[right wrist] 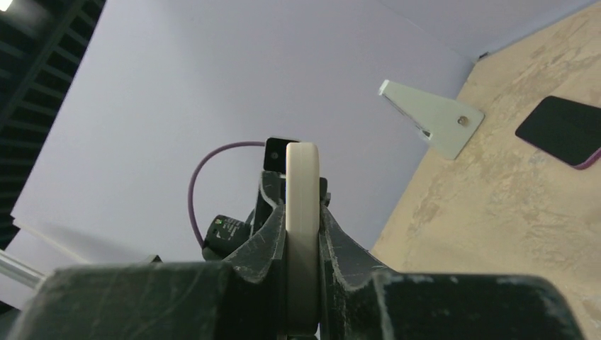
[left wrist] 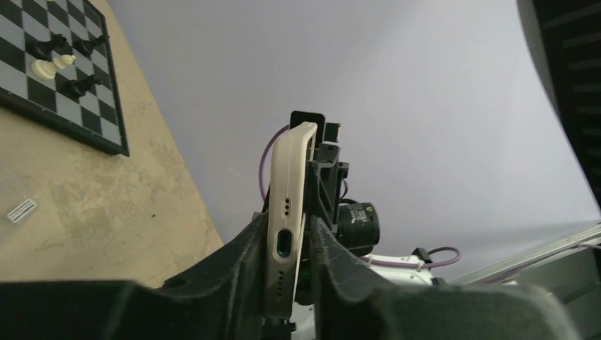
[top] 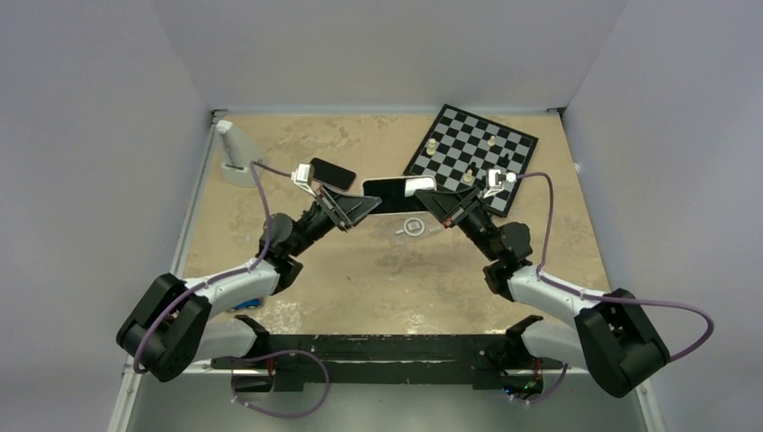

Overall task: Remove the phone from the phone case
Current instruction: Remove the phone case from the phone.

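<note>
2 grippers meet over the middle of the table (top: 360, 288), the right one clamped on 1 end of the phone case (top: 423, 184), the left one opening around the other. The left gripper (top: 364, 205) opens around the left end. In its wrist view the 2 fingers stand loosely around the case's flat sides, and the cream edge with its port and small holes stands between them. The right gripper (top: 439, 203) pinches the right end, where its wrist view shows the pale rounded edge squeezed tight between both fingers.

The phone (top: 396, 190) sits inside the case with its glossy black screen facing up, the case showing as a pale rim around it. The pair lies level between the 2 arms and appears raised off the table, left to right across the scene.

1 small clear item with a white ring mark (top: 414, 228) lies on the table just near of the held phone, apart from it. A second dark-screened phone (top: 331, 173) lies flat to the far left, beside the left arm's wrist. A white wedge-shaped stand (top: 232, 155) sits in the far left corner. A chessboard (top: 470, 153) with a few pieces on it lies at the far right, behind the right gripper.
</note>
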Action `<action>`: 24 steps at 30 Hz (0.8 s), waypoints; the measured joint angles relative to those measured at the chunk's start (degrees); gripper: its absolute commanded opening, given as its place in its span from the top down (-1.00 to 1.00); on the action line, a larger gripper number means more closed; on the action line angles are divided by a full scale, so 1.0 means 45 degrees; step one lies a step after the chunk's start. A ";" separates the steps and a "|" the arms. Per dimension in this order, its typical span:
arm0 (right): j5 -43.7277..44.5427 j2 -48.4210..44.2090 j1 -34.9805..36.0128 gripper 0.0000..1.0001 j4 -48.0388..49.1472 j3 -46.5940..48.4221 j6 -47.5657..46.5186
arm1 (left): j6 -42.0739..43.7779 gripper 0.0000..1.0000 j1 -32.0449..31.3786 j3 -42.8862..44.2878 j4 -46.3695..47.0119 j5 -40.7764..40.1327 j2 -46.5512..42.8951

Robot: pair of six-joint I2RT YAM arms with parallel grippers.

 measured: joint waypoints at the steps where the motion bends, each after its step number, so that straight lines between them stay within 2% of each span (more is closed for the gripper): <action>1: -0.0015 -0.0010 0.0000 1.00 -0.0063 0.0000 -0.0083 | 0.0107 -0.16 -0.0010 -0.0034 -0.0112 -0.0010 -0.0019; 2: -0.0010 -0.0068 0.0010 1.00 -0.0223 0.0000 -0.0291 | 0.0194 -0.46 -0.0039 -0.0097 -0.0282 0.0019 -0.0078; 4: 0.0015 -0.0291 0.0019 1.00 -0.0986 0.0000 -0.0840 | 0.0695 -0.85 -0.0180 -0.0432 -0.1375 0.0121 -0.0597; 5: 0.0063 -0.0495 0.0000 1.00 -0.1574 0.0000 -0.1151 | 0.0991 -0.98 -0.0219 -0.0563 -0.2084 0.0136 -0.0967; 6: 0.0083 -0.0699 -0.0015 1.00 -0.2079 0.0000 -0.1409 | 0.1423 -1.00 -0.0243 -0.0641 -0.3473 0.0102 -0.1656; 7: 0.0146 -0.0991 -0.0053 1.00 -0.2744 0.0000 -0.1724 | 0.1894 -1.00 -0.0243 -0.0641 -0.4595 -0.0019 -0.2278; 11: 0.0189 -0.2370 -0.0520 1.00 -0.5819 0.0165 -0.3206 | 0.4609 -1.00 -0.0199 0.0651 -1.1259 -0.1904 -0.5328; 13: 0.0121 -0.2769 -0.0962 1.00 -0.7762 0.0656 -0.4308 | 0.5950 -1.00 -0.0097 0.1666 -1.3386 -0.2710 -0.5901; 15: -0.0141 -0.2817 -0.1452 1.00 -0.9602 0.1389 -0.5513 | 0.7490 -0.83 0.0165 0.2642 -1.4804 -0.2701 -0.5955; 17: -0.0869 -0.2676 -0.2055 1.00 -1.1118 0.2118 -0.6727 | 0.8636 -0.50 0.0418 0.3405 -1.5567 -0.1885 -0.5591; 18: -0.1433 -0.2521 -0.2375 1.00 -1.1696 0.2458 -0.7223 | 0.9403 -0.40 0.0529 0.3959 -1.5951 -0.0933 -0.5032; 21: -0.3181 -0.1909 -0.3099 1.00 -1.2808 0.3235 -0.8349 | 1.0676 -0.33 0.0578 0.4954 -1.6232 0.1608 -0.3327; 24: -0.4726 -0.1316 -0.3327 1.00 -1.3682 0.3823 -0.9253 | 1.1477 -0.41 0.0573 0.5100 -1.6320 0.3973 -0.1938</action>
